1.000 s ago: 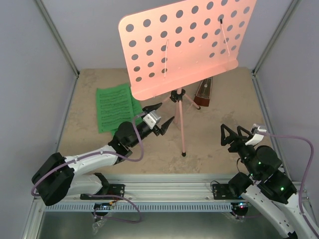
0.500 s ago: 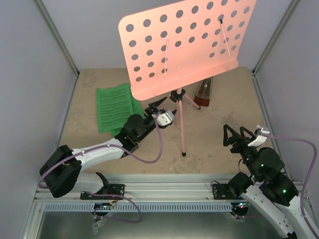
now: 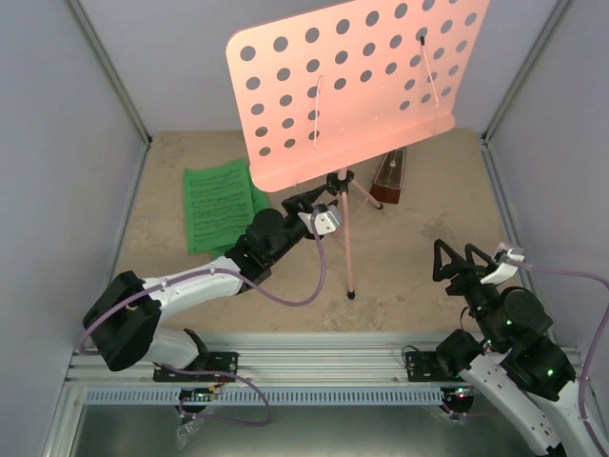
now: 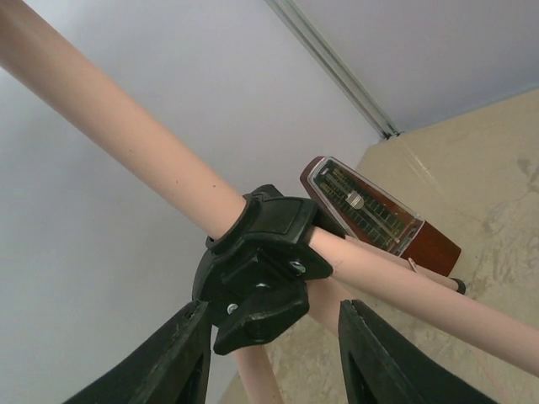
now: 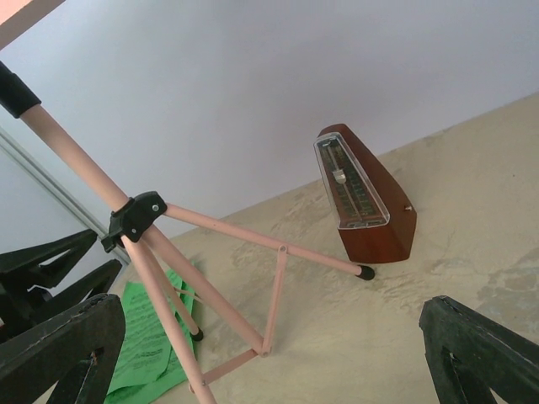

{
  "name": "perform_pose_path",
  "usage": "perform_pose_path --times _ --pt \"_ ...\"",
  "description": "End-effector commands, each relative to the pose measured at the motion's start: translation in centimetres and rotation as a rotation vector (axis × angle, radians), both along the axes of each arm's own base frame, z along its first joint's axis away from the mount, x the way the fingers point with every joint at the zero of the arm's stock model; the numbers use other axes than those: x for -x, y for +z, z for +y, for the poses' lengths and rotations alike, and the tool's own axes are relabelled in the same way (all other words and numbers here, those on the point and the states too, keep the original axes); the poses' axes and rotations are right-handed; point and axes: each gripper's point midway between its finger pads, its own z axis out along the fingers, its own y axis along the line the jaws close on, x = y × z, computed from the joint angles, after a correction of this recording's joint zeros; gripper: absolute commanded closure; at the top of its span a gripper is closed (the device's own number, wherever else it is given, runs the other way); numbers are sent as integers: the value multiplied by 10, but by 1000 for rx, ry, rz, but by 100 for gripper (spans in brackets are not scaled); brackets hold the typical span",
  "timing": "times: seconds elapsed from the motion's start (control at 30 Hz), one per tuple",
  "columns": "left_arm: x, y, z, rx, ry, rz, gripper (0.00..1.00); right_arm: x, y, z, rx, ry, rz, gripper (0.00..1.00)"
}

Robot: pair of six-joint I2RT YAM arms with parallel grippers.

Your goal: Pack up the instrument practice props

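Straddles the black hub (image 4: pixel 261 273) of the stand (image 3: pixel 345 238) with the left gripper (image 4: pixel 274 320), fingers (image 4: pixel 181 362) parted, one to each side of the hub's lower end; just beside it at the view's left, a clear gap at the other, so not clamped on anything. Sits low under the pink pole (image 4: pixel 109 109), right where the legs (image 5: pixel 210 311) fan out. Beyond the hub, just behind one leg: the metronome (image 4: pixel 379 219), standing on the table (image 4: pixel 497 168). Holds the right gripper (image 3: pixel 466 259) wide open and bare, well apart from the stand, over the table's near right part. Between its fingers (image 5: pixel 59 353) in the wrist view, farther off: the tripod legs, the metronome near one leg's black foot (image 5: pixel 364 272), and the pages (image 5: pixel 152 337) flat on the table past the legs. From above: stand upright mid-table with desk (image 3: pixel 352 86) tilted, pages to its left, metronome behind and right of the pole
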Motion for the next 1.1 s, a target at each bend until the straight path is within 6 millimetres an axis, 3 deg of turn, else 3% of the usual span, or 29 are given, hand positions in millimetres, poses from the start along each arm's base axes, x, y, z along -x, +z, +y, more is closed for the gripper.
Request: perform_pose_path --times 0.0,0.53,0.7,1.07 --pt "-6 9 -4 -1 21 -6 58 2 6 -6 -17 -22 -13 2" --pt "-7 15 1 96 36 15 89 2 6 -4 -24 -15 -10 2" --pt "-5 23 2 225 -2 96 100 2 6 -4 -25 -12 -9 2" --pt "0 19 2 611 -99 432 100 1 4 -2 -28 -5 -5 2"
